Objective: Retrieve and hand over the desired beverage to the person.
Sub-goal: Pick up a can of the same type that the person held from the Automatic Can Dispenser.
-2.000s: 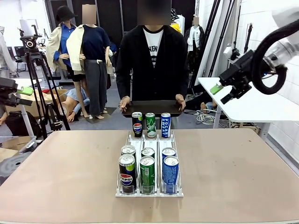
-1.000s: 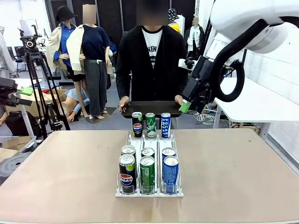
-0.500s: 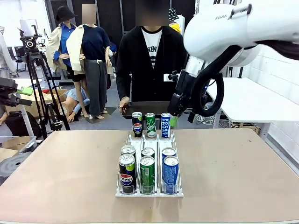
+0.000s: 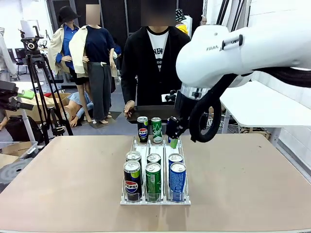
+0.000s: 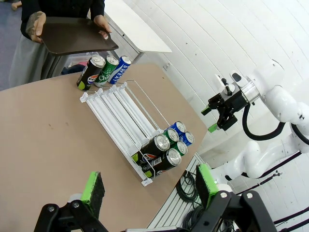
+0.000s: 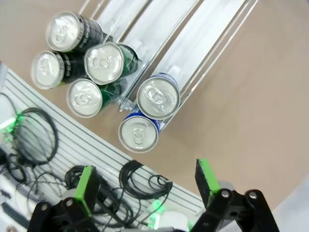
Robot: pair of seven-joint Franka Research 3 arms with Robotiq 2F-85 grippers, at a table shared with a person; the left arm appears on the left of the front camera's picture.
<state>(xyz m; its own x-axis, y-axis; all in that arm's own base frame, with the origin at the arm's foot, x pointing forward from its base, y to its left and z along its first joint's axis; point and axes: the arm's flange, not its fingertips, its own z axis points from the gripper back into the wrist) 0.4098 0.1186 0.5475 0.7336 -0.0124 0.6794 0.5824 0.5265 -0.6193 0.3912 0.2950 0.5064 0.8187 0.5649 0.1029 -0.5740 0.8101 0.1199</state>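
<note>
Open like the left hand [image 5: 150, 188], the right hand [image 6: 147, 183] hangs above six cans [image 6: 104, 63] crowding the rack [image 6: 212, 29] by the surface's [image 6: 251, 96] near edge.

Right arm [image 4: 243, 46]: is extended from the right side across the middle, with the wrist bent downward.
Right gripper [image 4: 172, 137]: is pointed down; fingers [image 6: 88, 186] are held wide apart, green pads facing each other, empty.
Left gripper [image 5: 149, 186]: is held high and angled downward; fingers are likewise spread wide, empty.

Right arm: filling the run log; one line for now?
right tool: open, above rack | left tool: open, empty | person: holding tray
</note>
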